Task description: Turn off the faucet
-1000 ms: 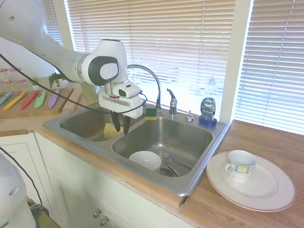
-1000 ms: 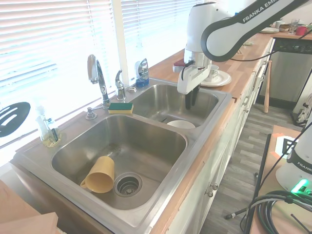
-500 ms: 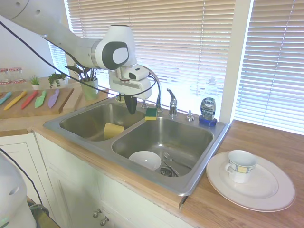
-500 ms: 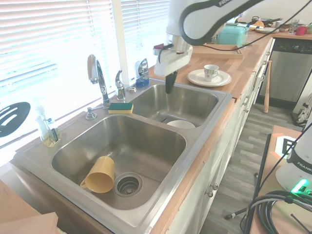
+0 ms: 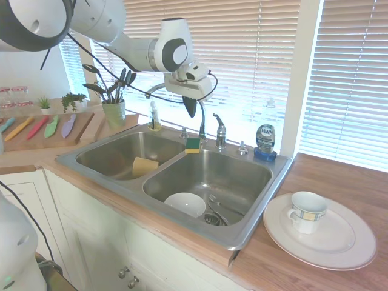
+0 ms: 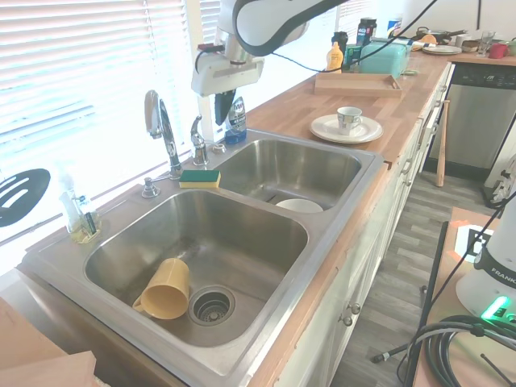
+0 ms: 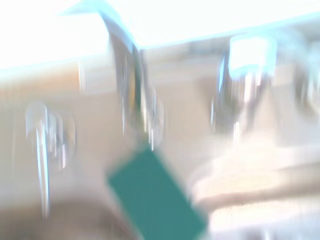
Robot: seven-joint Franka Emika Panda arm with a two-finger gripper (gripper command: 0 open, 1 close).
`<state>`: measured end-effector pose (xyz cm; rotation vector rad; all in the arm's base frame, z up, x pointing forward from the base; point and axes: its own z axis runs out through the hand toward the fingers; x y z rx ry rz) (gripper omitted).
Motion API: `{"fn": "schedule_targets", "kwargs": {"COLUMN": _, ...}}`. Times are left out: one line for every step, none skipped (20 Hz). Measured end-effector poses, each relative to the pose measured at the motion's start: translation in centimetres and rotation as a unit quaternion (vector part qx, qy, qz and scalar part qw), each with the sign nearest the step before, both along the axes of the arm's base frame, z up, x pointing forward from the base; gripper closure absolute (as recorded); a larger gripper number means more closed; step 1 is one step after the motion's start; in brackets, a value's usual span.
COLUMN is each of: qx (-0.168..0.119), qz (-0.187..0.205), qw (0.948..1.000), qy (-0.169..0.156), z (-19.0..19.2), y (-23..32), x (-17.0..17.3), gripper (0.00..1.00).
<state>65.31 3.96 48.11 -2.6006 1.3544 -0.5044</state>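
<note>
Kitchen, bright window with white blinds behind a double-basin steel sink (image 5: 91, 159) set into a wooden table (image 5: 339, 182).

The faucet (image 5: 200, 121) stood on the sink's back ledge, at the divider between the two basins; its arched gooseneck spout rose toward the window and its small upright lever handle (image 5: 219, 130) stood just beside it, toward the dish-soap bottle (image 5: 265, 140). No water stream could be made out at the spout.

The tool (image 5: 190, 111) hung in the air above the back ledge, pointing down, near the top of the spout's arch and above and beside the lever, touching neither. Its two fingers appeared pressed together, holding nothing. In the second exterior view the tool (image 6: 222, 113) sat in front of the soap bottle, just above the lever.

A green-and-yellow sponge (image 5: 193, 144) lay on the ledge at the faucet's base. A yellow cup (image 6: 164, 290) lay on its side in the basin with the bare drain; a white bowl (image 5: 185, 204) sat in the other basin. A white mug (image 5: 307, 211) stood on a white plate (image 5: 345, 248) on the table beside the sink.

Wrist view was heavily blurred: chrome fittings and the green sponge (image 7: 155, 195) only.
</note>
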Motion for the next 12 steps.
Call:
{"fn": "schedule_targets", "kwargs": {"qx": -0.003, "qz": -0.008, "qw": 0.9999, "qy": -0.01, "z": 0.0, "y": -0.2, "x": 1.0, "gripper": 1.0}}
{"fn": "schedule_targets", "kwargs": {"qx": -0.004, "qz": -0.015, "qw": 0.9998, "qy": -0.016, "z": 0.0, "y": -0.3, "x": 1.9, "gripper": 1.0}}
{"fn": "schedule_targets", "kwargs": {"qx": -0.003, "qz": -0.02, "qw": 0.9996, "qy": -0.02, "z": -0.1, "y": -0.5, "x": 2.8, "gripper": 1.0}}
{"fn": "schedule_targets", "kwargs": {"qx": -0.003, "qz": -0.023, "qw": 0.9995, "qy": -0.023, "z": -0.3, "y": -0.7, "x": 3.6, "gripper": 1.0}}
{"fn": "schedule_targets", "kwargs": {"qx": -0.004, "qz": -0.026, "qw": 0.9993, "qy": -0.026, "z": -0.4, "y": -0.8, "x": 4.2, "gripper": 1.0}}
{"fn": "schedule_targets", "kwargs": {"qx": -0.005, "qz": -0.028, "qw": 0.9992, "qy": -0.029, "z": -0.4, "y": -1.0, "x": 4.8, "gripper": 1.0}}
{"fn": "schedule_targets", "kwargs": {"qx": -0.006, "qz": -0.031, "qw": 0.999, "qy": -0.033, "z": -0.3, "y": -1.3, "x": 5.4, "gripper": 1.0}}
{"fn": "schedule_targets", "kwargs": {"qx": -0.007, "qz": -0.033, "qw": 0.9987, "qy": -0.038, "z": -0.1, "y": -1.6, "x": 5.9, "gripper": 1.0}}
{"fn": "schedule_targets", "kwargs": {"qx": -0.008, "qz": -0.036, "qw": 0.9985, "qy": -0.04, "z": 0.0, "y": -1.9, "x": 6.2, "gripper": 1.0}}
{"fn": "schedule_targets", "kwargs": {"qx": -0.009, "qz": -0.038, "qw": 0.9984, "qy": -0.041, "z": -0.1, "y": -2.1, "x": 6.5, "gripper": 1.0}}
{"fn": "schedule_targets", "kwargs": {"qx": -0.01, "qz": -0.04, "qw": 0.9983, "qy": -0.041, "z": -0.2, "y": -2.4, "x": 6.8, "gripper": 1.0}}
{"fn": "schedule_targets", "kwargs": {"qx": -0.01, "qz": -0.041, "qw": 0.9983, "qy": -0.041, "z": -0.4, "y": -2.5, "x": 7.0, "gripper": 1.0}}
